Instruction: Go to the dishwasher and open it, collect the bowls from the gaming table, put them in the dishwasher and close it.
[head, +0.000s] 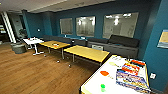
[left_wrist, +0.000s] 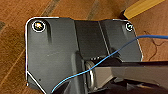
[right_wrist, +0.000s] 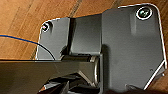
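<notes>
Whether either jaw pair is open cannot be told. The long white-topped, yellow-edged gaming table, cut off below, carries a shallow red-orange bowl and a blurry small green bowl.

An office break lounge: teal walls set with interior windows, a long dark sofa along them, square yellow-topped tables on a wood-plank floor, and a white surface stacked with colourful game boxes.
</notes>
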